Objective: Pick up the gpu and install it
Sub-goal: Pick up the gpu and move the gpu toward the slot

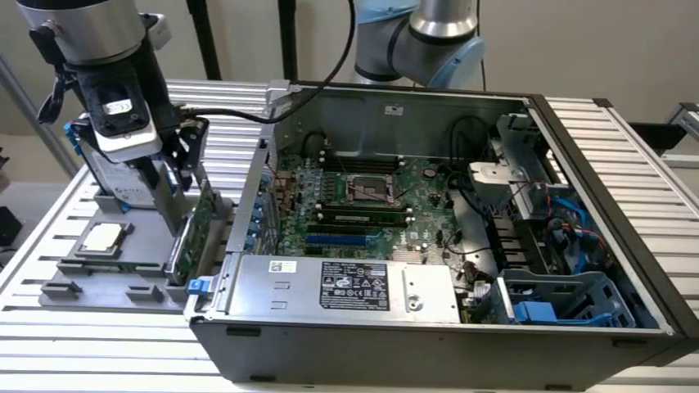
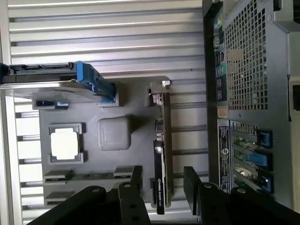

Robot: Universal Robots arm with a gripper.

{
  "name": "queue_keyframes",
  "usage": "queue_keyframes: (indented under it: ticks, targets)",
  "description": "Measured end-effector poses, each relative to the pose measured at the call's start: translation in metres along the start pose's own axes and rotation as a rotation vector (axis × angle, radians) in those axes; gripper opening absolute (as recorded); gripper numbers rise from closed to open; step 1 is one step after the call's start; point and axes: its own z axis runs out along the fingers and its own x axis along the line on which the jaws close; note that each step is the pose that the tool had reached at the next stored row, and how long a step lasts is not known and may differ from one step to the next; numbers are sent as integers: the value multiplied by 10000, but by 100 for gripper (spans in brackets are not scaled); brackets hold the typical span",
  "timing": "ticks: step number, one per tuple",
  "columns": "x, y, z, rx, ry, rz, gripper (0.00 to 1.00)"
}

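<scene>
The gpu [image 1: 192, 237] stands on edge in the gray tray [image 1: 65, 285] at the lower left of the exterior frame, just beside the open PC case [image 1: 437, 332] wall with a narrow gap between. Jaws are spread, 1 either side of the card, not pinching it, and bare slatted tabletop [image 1: 98, 348] surrounds the tray. The card is thin, with a green board face and a silver bracket at 1 end.

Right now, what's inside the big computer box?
Inside the open computer case lie a green motherboard, a silver power supply, cables and a blue drive bracket. The power supply covers whatever lies beneath it.
</scene>
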Motion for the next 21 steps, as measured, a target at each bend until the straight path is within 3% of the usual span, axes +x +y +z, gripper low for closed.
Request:
queue_keyframes:
  ticks: [21]
  targets:
    - [38,-42,379,1,1,1,100]
